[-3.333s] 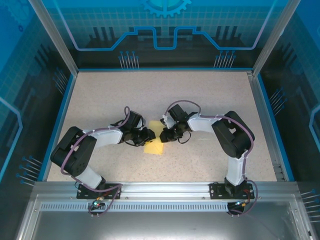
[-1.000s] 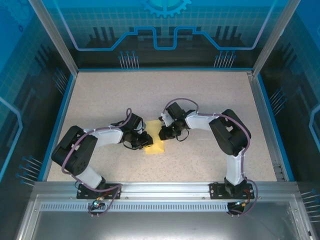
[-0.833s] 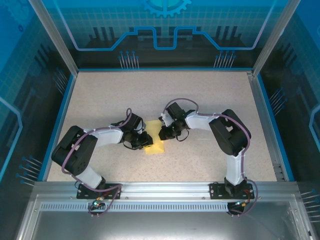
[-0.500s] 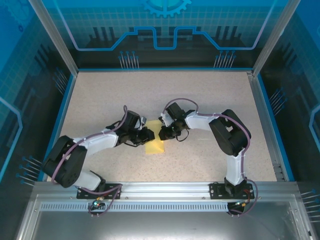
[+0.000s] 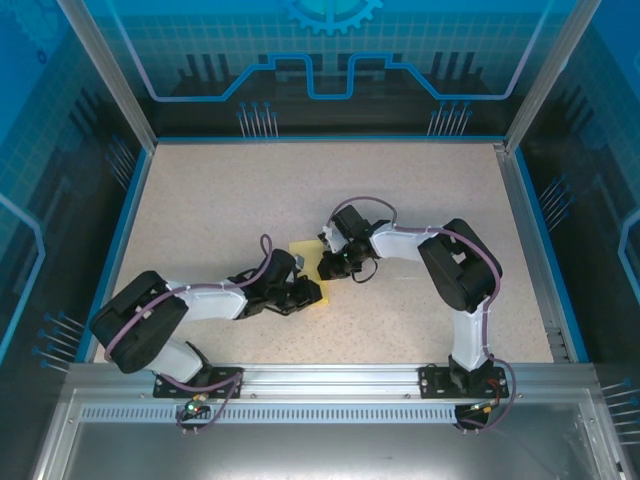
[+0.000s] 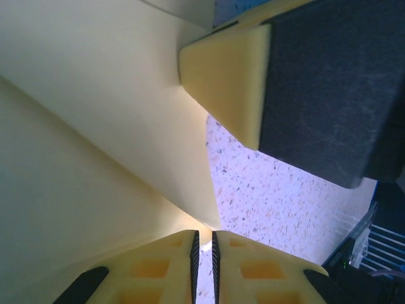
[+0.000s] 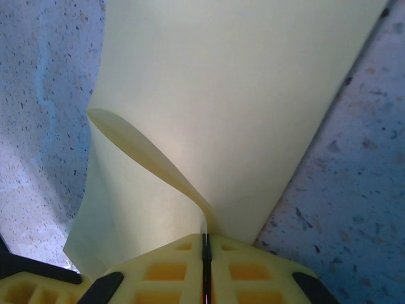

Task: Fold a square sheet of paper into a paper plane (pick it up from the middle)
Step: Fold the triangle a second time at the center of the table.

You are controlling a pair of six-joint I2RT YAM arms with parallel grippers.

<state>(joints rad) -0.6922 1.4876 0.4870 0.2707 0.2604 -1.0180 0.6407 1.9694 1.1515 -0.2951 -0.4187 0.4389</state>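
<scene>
Two black-and-white arms are reaching low and inward across the speckled beige table [image 5: 420, 190], meeting near its middle, slightly toward the near edge. A thin pale yellow square sheet of paper [image 5: 304, 250] is lying there, partly lifted. The right gripper [image 7: 205, 239] is pinching a raised fold of the sheet between closed yellow fingers. The left gripper [image 6: 202, 239] is showing a narrow slit, with the paper's crease running to its tips; whether it is gripping, I cannot tell. The arms are covering much of the sheet. Translucent blue walls [image 5: 330, 70] are surrounding the table.
</scene>
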